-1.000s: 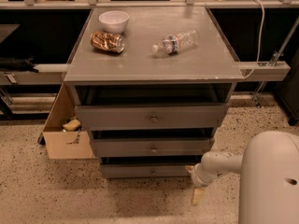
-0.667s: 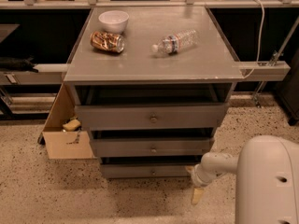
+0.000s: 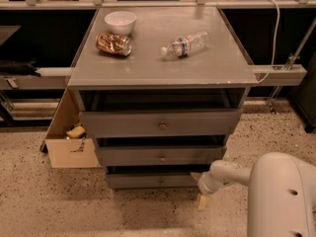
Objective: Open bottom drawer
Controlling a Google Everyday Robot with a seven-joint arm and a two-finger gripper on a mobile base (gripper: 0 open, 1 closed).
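- the gripper [image 3: 201,186] sits low in the frame, right of centre, at the end of the pale arm [image 3: 232,173] that reaches in from the big white body at the lower right corner.
- the gripper is spread open. its tip is turned toward the cabinet and mostly hidden behind the wrist.
- the bottom drawer [image 3: 148,180] is the lowest grey front of the three, at lower centre just above the speckled floor [image 3: 64,201].
- the gripper is at the right end of that drawer front, just beside its corner. i cannot tell if it is touching.
- the drawer's small round knob [image 3: 161,181] is at the middle of the front, to the left of the gripper and apart from it.
- a dark gap shows above the bottom drawer front, between it and the middle drawer [image 3: 160,156]. the top drawer [image 3: 160,124] is above that, and each has its own centre knob.
- on the cabinet top [image 3: 207,68], a white bowl [image 3: 121,21] stands upright at the upper left. i see nothing rising above its rim.
- just in front of the bowl a brown drink can [image 3: 113,44] lies on its side.
- a clear water bottle [image 3: 185,44] lies on its side near the middle of the top, cap end pointing left.
- a cardboard box [image 3: 69,149] stands on the floor against the cabinet's left side, open at the top, with a yellowish lump [image 3: 76,131] inside.
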